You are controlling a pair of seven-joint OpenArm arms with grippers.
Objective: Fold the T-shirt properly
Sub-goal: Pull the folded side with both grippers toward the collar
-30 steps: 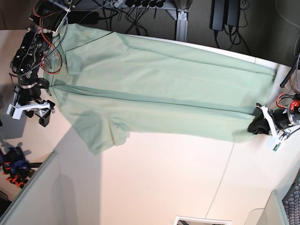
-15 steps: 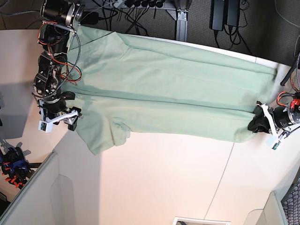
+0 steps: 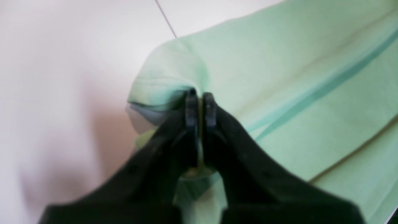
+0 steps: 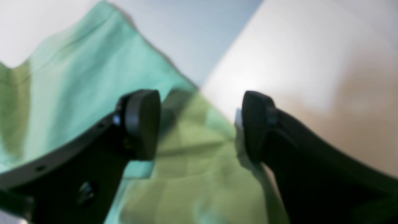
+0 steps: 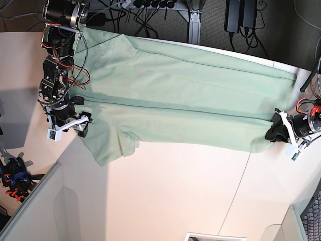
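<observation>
One shirt (image 5: 185, 95), pale mint green, lies spread flat across the white table (image 5: 165, 196), running from the far left edge to the right side in the base view, a short sleeve pointing toward the near side at left. At its right corner the left gripper (image 3: 200, 101) is pinched tight on a fold of the cloth. At the left edge the right gripper (image 4: 200, 124) hangs over the sleeve area, jaws spread wide apart, the cloth between them.
</observation>
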